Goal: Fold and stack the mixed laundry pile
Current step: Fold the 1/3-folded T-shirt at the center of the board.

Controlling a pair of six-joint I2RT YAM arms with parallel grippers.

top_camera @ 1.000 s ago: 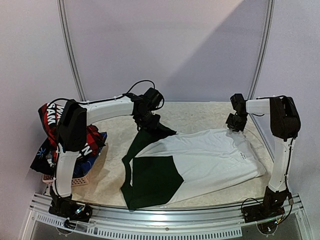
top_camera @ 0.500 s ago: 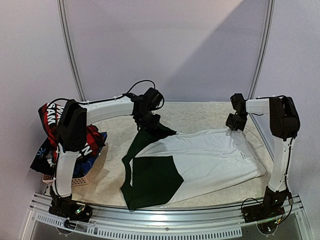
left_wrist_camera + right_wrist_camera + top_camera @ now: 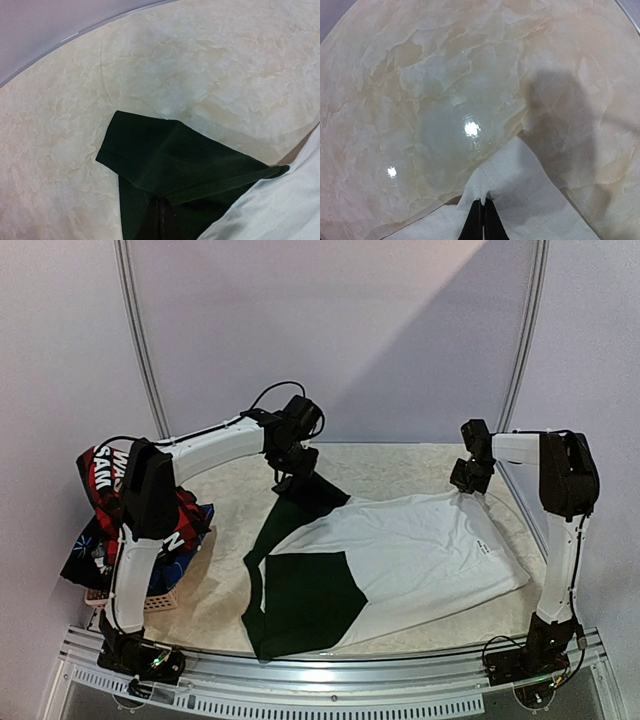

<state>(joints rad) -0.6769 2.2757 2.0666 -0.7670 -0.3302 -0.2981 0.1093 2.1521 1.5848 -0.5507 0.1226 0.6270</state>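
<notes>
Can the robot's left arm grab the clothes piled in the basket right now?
Probably not yet. The left gripper is shut on the dark green sleeve of the T-shirt, away from the laundry pile on the basket. It would likely need to let go first.

This looks like a robotics lab booth rather than a home. Along the bottom edge of the overhead view, a ribbed metal rail (image 3: 330, 702) carries two white-and-black robot arms. The left arm (image 3: 215, 450) and right arm (image 3: 562, 550) are bolted at the lower corners, with bare cables (image 3: 275, 386) looping off them. Plain lavender walls (image 3: 330, 330) fill the upper half, framed by thin metal poles (image 3: 138, 340). The table (image 3: 400, 465) in the middle has a glossy, cream, marble-patterned top. A basket (image 3: 160, 600) heaped with clothes (image 3: 105, 475) sits at the left edge, and a T-shirt (image 3: 420, 550) lies spread at centre.
</notes>
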